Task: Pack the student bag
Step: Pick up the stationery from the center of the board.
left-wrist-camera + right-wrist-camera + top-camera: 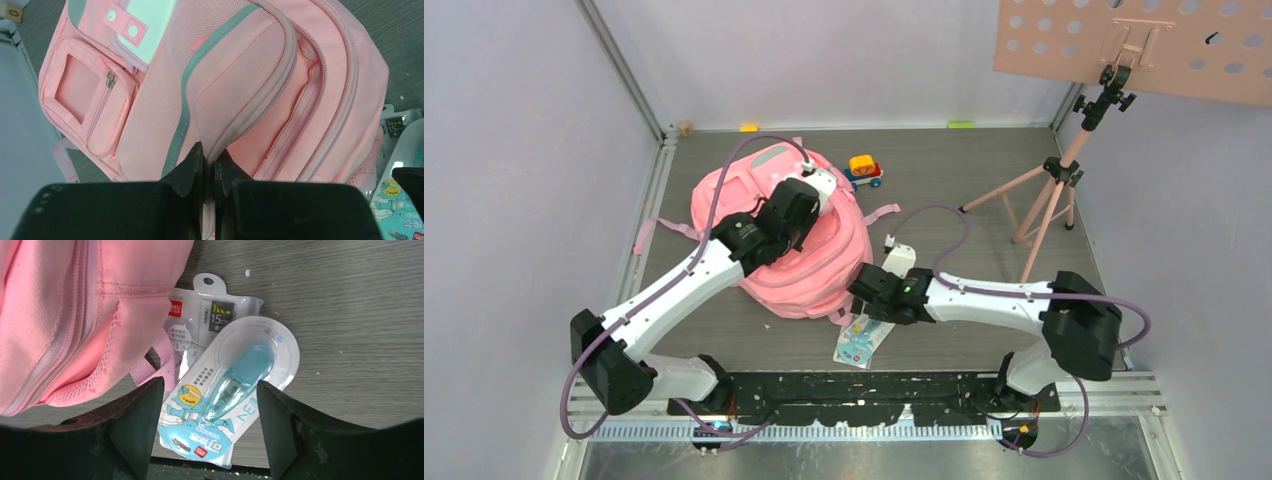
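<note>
The student bag (824, 262) lies on the table (944, 170), front flap pinched in the left tool (209, 156) — the right tool (209, 387), spread over the blue blister pack (220, 405) beside it, should drop squarely and close across the pack, clear of the strap (162, 357).

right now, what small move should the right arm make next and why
Probably lower the right gripper and close on the blue blister pack: its open jaws straddle that pack, which lies on a ruler pack beside the student bag, whose pocket edge the left gripper pinches.
</note>
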